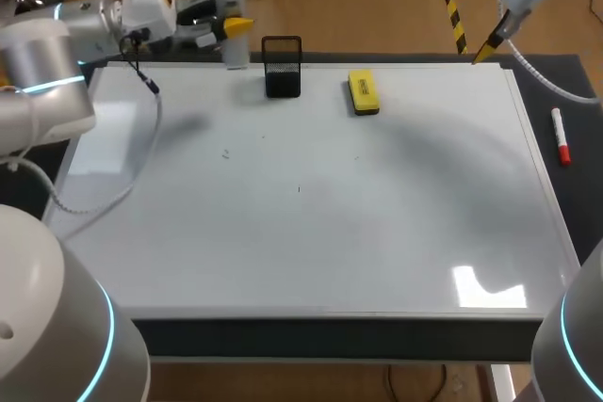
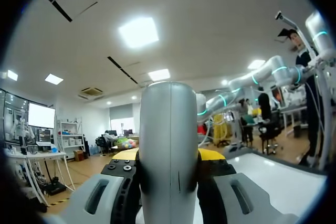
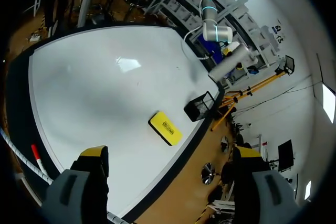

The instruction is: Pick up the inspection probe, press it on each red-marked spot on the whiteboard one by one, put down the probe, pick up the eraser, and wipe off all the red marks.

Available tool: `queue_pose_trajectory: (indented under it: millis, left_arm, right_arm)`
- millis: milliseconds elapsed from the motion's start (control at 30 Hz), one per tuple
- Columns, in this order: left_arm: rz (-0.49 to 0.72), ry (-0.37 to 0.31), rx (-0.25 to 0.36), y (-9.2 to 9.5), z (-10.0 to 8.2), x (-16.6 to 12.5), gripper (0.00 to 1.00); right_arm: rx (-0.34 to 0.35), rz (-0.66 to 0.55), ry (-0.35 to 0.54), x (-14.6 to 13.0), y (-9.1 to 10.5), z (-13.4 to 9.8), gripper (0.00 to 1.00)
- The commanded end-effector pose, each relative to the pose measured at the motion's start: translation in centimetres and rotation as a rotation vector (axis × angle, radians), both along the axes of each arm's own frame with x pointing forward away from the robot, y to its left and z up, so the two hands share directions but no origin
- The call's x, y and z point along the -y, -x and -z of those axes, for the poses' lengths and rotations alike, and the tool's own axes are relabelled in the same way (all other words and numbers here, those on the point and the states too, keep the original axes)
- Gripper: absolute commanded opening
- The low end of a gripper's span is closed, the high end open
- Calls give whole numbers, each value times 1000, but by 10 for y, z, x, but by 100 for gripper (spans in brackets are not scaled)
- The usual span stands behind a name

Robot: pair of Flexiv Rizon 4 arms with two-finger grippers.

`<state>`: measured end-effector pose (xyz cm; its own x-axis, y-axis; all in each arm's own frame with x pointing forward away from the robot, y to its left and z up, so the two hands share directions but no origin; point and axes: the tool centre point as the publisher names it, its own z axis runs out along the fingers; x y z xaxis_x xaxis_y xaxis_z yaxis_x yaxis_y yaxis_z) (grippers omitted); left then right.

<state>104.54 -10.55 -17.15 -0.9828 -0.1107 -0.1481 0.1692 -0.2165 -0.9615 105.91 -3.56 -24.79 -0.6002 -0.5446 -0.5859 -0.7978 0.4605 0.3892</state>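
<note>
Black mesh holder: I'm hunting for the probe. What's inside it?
Nothing rises above the rim of the black mesh holder, and its upper mesh shows through empty; the dark lower part hides its floor. The probe sits in the left gripper.

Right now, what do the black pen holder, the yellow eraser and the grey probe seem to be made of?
Black box-shaped pen holder: probably wire mesh; its walls look gridded and see-through.
Yellow block eraser: likely a plastic casing, smooth and slightly glossy; the pad is hidden.
Grey cylindrical probe: matt plastic or painted metal, with a seam line; I cannot tell which.
</note>
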Motion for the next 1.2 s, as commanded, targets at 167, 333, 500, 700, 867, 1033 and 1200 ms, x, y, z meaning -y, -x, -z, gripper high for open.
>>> queue_pose_trajectory:
  millis: [167,333,500,700,867,1033,1200]
  left_arm:
    - [120,3,22,-22,0,19,0]
    - [148,6,29,-32,-2,30,0]
    - [188,5,40,-42,-4,44,0]
    - [211,8,39,-52,-1,55,0]
    - [223,8,31,-60,5,62,0]
    - [230,15,23,-67,10,66,0]
    - [240,20,16,-73,15,73,0]
  right_arm:
    - [0,-3,4,0,-1,0,100]
    - [0,-3,4,0,-1,0,100]
    - [0,-3,4,0,-1,0,100]
    - [0,-3,4,0,-1,0,100]
    - [0,-3,4,0,-1,0,100]
    - [0,-3,4,0,-1,0,100]
    - [0,-3,4,0,-1,0,100]
